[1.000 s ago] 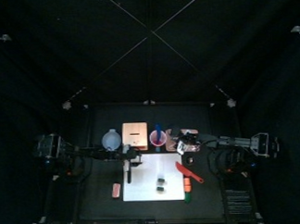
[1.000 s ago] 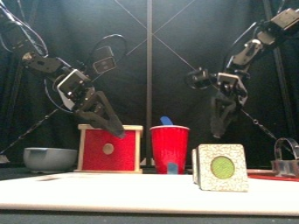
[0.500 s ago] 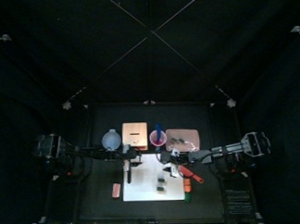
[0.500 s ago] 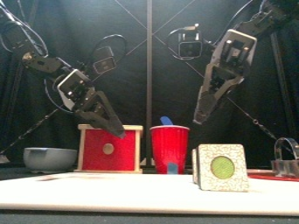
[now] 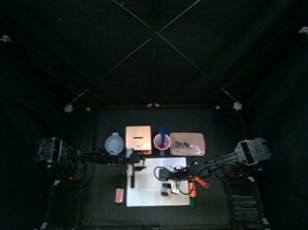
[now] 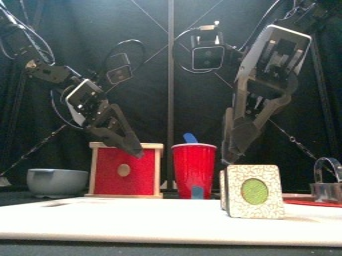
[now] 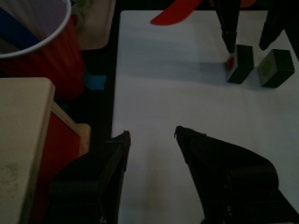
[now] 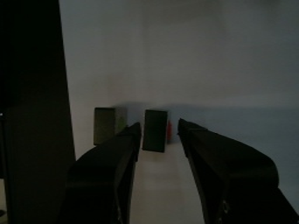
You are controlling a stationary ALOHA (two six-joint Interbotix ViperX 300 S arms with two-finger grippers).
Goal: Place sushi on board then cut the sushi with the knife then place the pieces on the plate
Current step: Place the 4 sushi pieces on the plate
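Two sushi pieces [image 8: 155,133] stand side by side mid-board [image 8: 233,70], one lined up between the right gripper [image 8: 156,127]'s spread jaws, at its 9 o'clock from above, so I'd say that arm's nearer than the left gripper [image 7: 152,135], also spread, around 11 o'clock.

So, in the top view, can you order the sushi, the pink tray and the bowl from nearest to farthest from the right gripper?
1. The sushi: on the board, just beside the right gripper.
2. The pink tray: behind the board, toward the back right.
3. The bowl: back left, clearly the farthest.
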